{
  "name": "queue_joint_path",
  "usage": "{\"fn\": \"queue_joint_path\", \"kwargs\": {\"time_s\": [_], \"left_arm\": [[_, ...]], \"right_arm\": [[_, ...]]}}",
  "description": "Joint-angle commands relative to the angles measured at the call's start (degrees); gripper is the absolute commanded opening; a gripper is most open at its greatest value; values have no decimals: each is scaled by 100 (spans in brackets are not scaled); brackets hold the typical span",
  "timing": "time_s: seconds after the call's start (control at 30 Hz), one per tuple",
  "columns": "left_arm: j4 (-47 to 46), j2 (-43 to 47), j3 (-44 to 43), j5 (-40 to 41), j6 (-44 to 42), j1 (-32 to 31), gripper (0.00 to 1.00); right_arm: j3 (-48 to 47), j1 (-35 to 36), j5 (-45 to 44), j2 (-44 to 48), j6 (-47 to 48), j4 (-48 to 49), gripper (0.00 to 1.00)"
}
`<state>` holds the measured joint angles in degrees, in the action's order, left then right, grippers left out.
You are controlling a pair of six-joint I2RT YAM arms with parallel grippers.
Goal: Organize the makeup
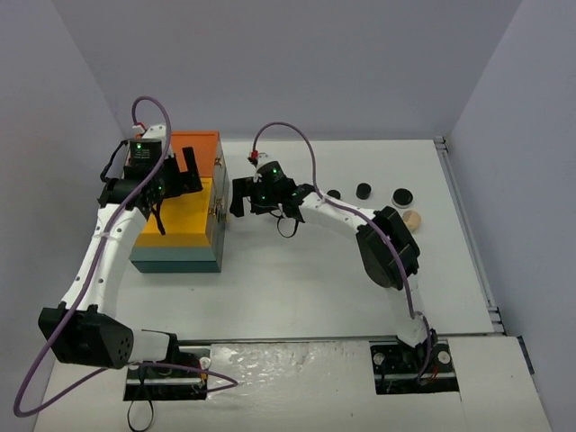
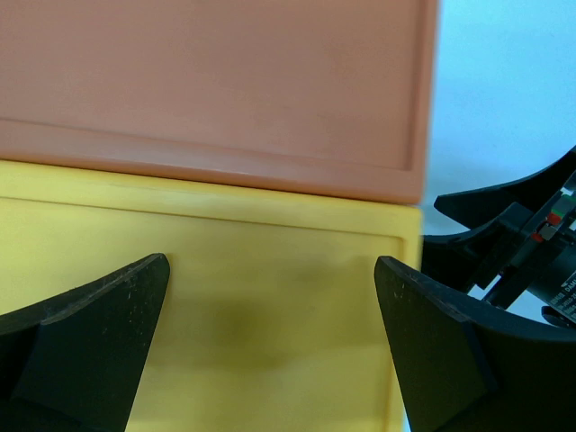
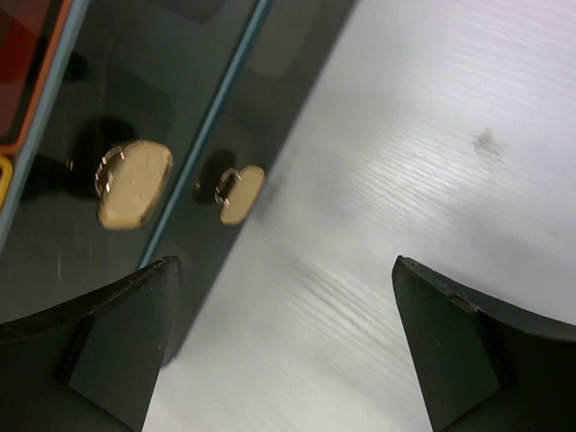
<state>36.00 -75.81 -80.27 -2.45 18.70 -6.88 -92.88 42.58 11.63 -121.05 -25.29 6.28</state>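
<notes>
White table (image 1: 297, 288): teal box (image 1: 175, 262), contents hidden; black jars (image 1: 364, 191) outside.

Round black jars (image 1: 364, 190) in row, beige puff (image 1: 412, 219) beside

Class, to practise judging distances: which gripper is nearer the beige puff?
Right. The right gripper is beside the box, left of the puff; the left gripper is farther, over the box.
</notes>
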Motion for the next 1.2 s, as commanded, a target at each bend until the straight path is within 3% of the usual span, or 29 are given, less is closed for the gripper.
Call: {"fn": "queue_joint_path", "kwargs": {"time_s": [0.0, 0.23, 0.47, 0.8, 1.17], "left_arm": [[385, -95, -970, 523, -95, -894, 97], [356, -618, -1337, 1239, 222, -2150, 97], [355, -1865, -1527, 2365, 417, -3051, 97], [381, -3358, -1553, 3338, 1144, -3126, 97], [303, -4159, -1703, 3783, 1250, -2872, 97]], "right_arm": [[685, -470, -763, 1641, 202, 372, 100], [1718, -1053, -2028, 3749, 717, -526, 100], [2749, -1672, -2162, 5412, 597, -1075, 100], [3486, -1824, -2297, 6627, 507, -1796, 100], [3696, -1877, -2185, 6857, 637, -2138, 100]]}}
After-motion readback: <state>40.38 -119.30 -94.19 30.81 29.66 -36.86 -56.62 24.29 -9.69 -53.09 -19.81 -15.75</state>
